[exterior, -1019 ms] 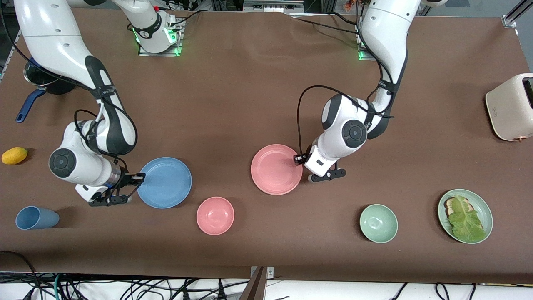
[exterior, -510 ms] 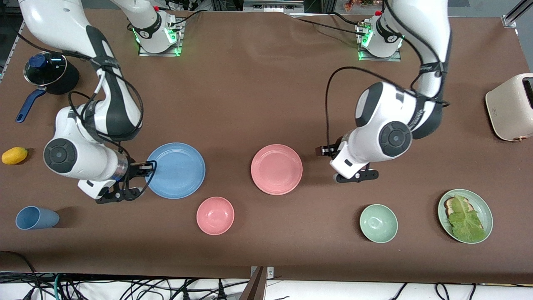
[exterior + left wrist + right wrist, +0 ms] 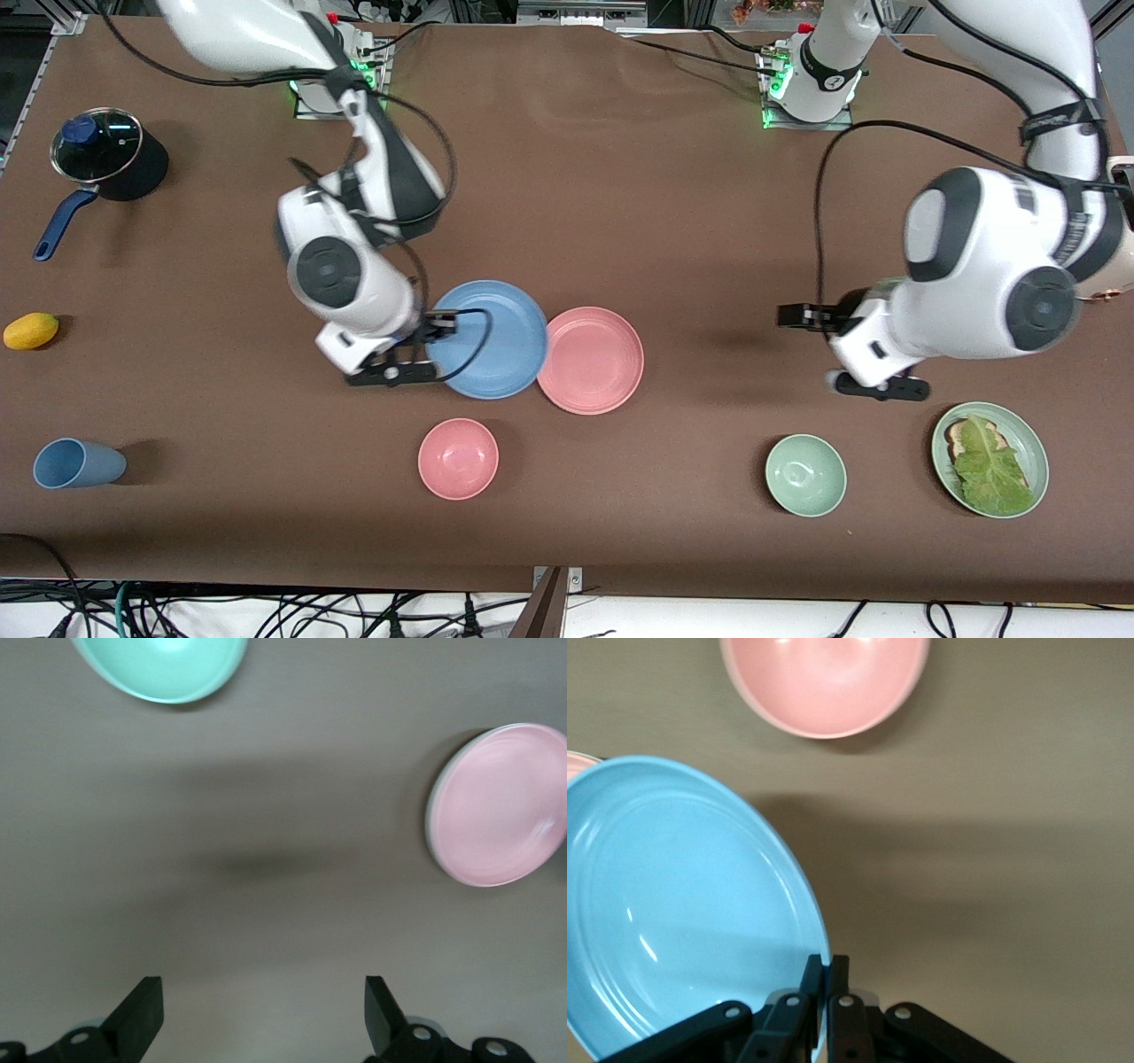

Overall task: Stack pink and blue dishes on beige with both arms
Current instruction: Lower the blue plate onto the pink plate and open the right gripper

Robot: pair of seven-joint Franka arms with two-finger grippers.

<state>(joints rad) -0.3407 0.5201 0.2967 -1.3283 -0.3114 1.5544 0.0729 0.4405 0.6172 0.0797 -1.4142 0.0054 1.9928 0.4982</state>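
Note:
My right gripper (image 3: 443, 322) is shut on the rim of the light blue plate (image 3: 490, 339), held well above the table. The blue plate's (image 3: 682, 904) far edge overlaps the rim of the pale pink plate (image 3: 592, 360), which lies flat mid-table. The fingers (image 3: 818, 973) pinch the plate's edge in the right wrist view. My left gripper (image 3: 790, 316) hangs open over bare table, between the pink plate (image 3: 500, 804) and the green bowl, with nothing between its fingers (image 3: 142, 1014). No beige plate is in view.
A pink bowl (image 3: 458, 458) sits nearer the camera than the plates. A green bowl (image 3: 805, 475) and a green plate with lettuce (image 3: 990, 459) lie toward the left arm's end. A blue cup (image 3: 78, 463), a yellow fruit (image 3: 31, 330) and a lidded pot (image 3: 106, 159) are toward the right arm's end.
The right arm has carried the blue plate across the table until it overlaps the pink plate. The left gripper has drawn away from the pink plate toward its own end.

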